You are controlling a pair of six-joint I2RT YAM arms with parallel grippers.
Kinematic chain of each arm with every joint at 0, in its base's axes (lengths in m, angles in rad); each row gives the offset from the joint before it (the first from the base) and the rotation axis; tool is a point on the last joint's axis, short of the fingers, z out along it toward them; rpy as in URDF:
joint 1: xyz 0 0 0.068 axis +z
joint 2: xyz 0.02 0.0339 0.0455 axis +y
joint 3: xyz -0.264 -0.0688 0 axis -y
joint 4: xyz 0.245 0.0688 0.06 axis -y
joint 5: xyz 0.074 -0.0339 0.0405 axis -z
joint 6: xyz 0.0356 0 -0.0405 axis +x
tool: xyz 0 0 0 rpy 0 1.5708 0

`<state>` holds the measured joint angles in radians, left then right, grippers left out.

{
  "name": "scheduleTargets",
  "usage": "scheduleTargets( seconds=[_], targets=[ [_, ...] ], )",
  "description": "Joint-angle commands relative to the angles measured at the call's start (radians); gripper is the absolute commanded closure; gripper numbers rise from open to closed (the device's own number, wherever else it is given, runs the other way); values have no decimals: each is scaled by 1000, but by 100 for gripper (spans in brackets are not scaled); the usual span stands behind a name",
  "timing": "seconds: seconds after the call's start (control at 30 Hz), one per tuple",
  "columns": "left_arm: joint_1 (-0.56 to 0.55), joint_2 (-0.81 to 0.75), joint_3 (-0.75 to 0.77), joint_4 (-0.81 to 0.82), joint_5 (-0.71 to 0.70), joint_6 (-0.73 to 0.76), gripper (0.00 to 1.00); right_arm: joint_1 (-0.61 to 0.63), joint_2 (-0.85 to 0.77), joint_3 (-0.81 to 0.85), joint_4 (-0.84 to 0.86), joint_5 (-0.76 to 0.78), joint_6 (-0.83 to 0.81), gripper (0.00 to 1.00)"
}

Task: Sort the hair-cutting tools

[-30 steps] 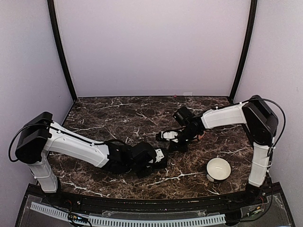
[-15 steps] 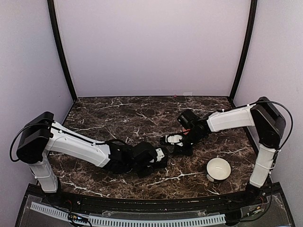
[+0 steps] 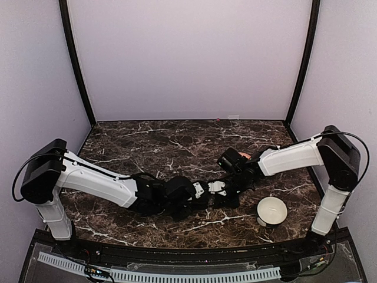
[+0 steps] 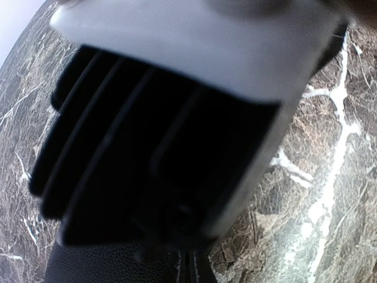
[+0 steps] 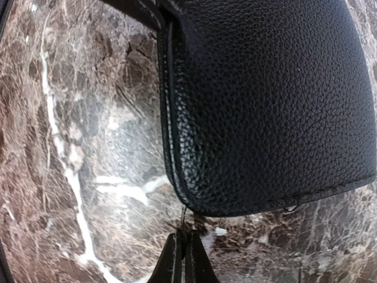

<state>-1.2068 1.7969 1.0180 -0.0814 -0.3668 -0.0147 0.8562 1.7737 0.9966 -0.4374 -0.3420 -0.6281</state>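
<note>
A black leather case (image 5: 265, 100) lies on the marble table, filling the upper right of the right wrist view. My right gripper (image 5: 184, 254) is shut on a thin metal zipper pull (image 5: 185, 219) at the case's near corner. In the left wrist view the case (image 4: 88, 268) shows only at the bottom left, and my left gripper (image 4: 191, 274) is shut at its edge. From above, the left gripper (image 3: 200, 194) and right gripper (image 3: 209, 191) meet at mid-table. No hair-cutting tools are in view.
A white bowl (image 3: 271, 210) stands at the front right. An orange sliver of another bowl (image 3: 245, 155) peeks out behind the right forearm. The right gripper's white and black body (image 4: 177, 118) looms blurred just in front of the left wrist camera.
The right arm has swung forward, bringing its gripper up against the left gripper. The left arm has stayed where it was.
</note>
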Motion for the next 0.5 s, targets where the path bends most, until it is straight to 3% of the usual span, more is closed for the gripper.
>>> scheduleTargets(
  seconds=[0.0,0.07,0.23,0.3,0.47],
  targets=[
    [69,55,-28,-68,-77,-140,100,58,-62,-5,-99,-226,36,100],
    [69,54,-22,-77,-82,-172,97,57,-63,-6,-68,-185,67,100],
    [59,-25,-15,-125,-70,-184,66,8,-53,12,-25,-74,89,100],
    [49,-86,-33,-132,-78,-173,38,-19,-47,32,-23,-56,94,100],
    [50,-249,-96,-135,-136,-167,29,-62,-18,95,-22,9,96,100]
  ],
)
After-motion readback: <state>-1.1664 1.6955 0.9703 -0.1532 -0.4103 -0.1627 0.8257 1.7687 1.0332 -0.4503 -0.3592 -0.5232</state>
